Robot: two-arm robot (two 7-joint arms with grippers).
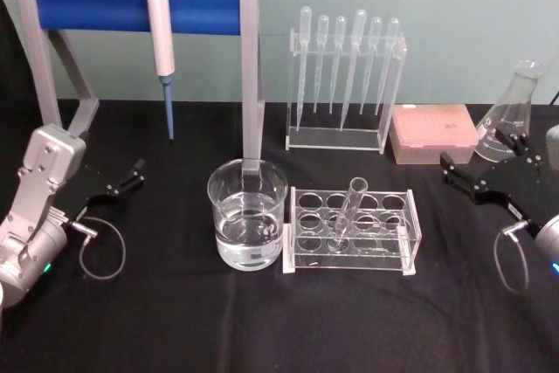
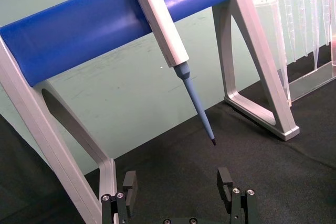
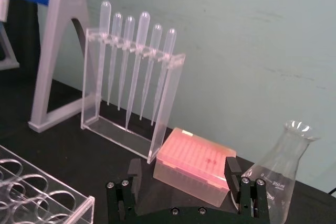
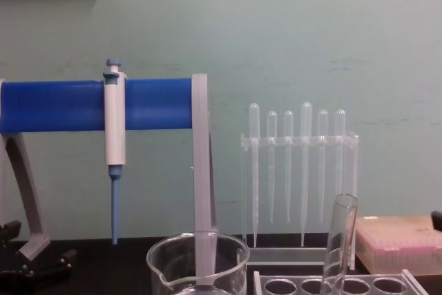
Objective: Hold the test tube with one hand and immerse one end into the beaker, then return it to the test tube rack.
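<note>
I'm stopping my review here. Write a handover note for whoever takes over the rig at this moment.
Left gripper: fingers open, empty, at the table's left by the blue stand.
Right gripper: fingers open, empty, at the right near the flask.
Test tube: leaning in the rack, which stands beside the beaker of clear liquid.
Done: nothing visible; neither gripper touches the tube.
Left: grasp the tube, dip one end in the beaker, put it back in the rack.
</note>
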